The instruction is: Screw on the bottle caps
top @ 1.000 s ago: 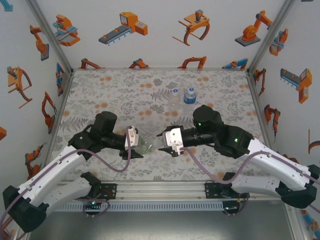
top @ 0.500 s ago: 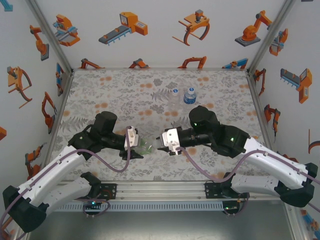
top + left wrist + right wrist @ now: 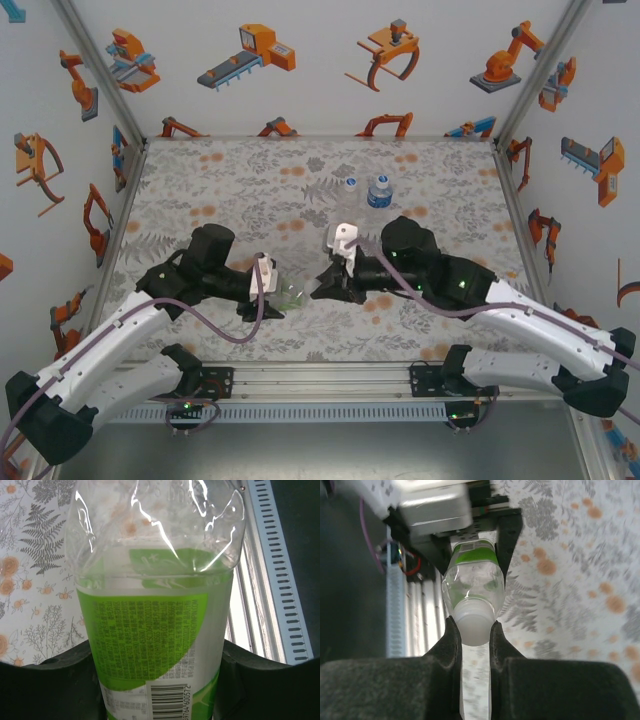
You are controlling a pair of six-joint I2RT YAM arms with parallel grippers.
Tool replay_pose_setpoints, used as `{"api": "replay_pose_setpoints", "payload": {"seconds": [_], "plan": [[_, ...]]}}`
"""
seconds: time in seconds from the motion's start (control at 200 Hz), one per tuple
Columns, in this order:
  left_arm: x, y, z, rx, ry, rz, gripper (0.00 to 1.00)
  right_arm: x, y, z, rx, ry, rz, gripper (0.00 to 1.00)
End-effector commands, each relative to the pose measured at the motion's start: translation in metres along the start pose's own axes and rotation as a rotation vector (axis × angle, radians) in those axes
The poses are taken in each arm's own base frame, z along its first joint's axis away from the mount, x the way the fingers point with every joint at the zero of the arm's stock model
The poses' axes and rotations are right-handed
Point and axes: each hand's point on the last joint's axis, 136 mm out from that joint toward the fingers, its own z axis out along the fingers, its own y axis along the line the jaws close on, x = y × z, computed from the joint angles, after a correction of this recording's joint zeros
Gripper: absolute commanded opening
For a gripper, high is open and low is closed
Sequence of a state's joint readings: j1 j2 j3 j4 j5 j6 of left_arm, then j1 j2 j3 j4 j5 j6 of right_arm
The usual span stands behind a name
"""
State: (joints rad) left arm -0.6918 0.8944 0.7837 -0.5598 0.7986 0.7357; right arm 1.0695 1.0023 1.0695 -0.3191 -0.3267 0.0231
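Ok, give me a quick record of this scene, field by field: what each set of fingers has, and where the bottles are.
left fingers: closed around the green-label bottle, its neck pointing toward the right arm
right fingers: pinched on the cap at that bottle's neck
other bottles: clear bottle and blue-label bottle, upright side by side at the far middle of the table
caps on those two: too small to tell
stage: likely fitting the cap on the held bottle
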Motion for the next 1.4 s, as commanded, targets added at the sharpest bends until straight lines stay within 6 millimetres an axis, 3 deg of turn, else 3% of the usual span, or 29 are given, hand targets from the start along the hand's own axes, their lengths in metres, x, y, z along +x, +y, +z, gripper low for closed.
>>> {"api": "replay_pose_setpoints", "payload": {"seconds": [0.0,0.155,0.29,0.441,0.631,0.671,0.716,0.961,1.392], "plan": [[-0.023,0.000,-0.006,-0.002,-0.061,0.082,0.00,-0.009,-0.034,0.001,0.171,-0.113,0.450,0.00],[-0.019,0.007,-0.006,-0.039,-0.036,0.072,0.00,-0.003,-0.058,-0.004,0.299,-0.160,0.766,0.00],[-0.016,0.015,-0.007,-0.082,-0.015,0.061,0.01,0.026,-0.080,-0.012,0.488,-0.138,1.072,0.00],[-0.012,0.024,-0.009,-0.133,0.013,0.039,0.13,0.017,-0.076,0.005,0.404,-0.182,1.164,0.00],[-0.011,0.028,-0.010,-0.166,0.025,0.028,0.53,0.022,-0.086,0.002,0.473,-0.184,1.103,0.00],[-0.010,0.030,-0.012,-0.180,0.029,0.025,0.81,0.022,-0.090,-0.001,0.499,-0.183,1.072,0.00],[-0.010,0.032,-0.013,-0.192,0.034,0.023,1.00,0.023,-0.094,-0.006,0.532,-0.177,1.041,0.00],[-0.007,0.040,-0.016,-0.246,0.054,0.015,0.97,0.036,-0.133,-0.021,0.694,-0.064,0.860,0.00],[-0.005,0.043,-0.018,-0.262,0.063,0.010,0.97,0.058,-0.239,-0.035,0.946,0.274,0.557,0.00]]}}
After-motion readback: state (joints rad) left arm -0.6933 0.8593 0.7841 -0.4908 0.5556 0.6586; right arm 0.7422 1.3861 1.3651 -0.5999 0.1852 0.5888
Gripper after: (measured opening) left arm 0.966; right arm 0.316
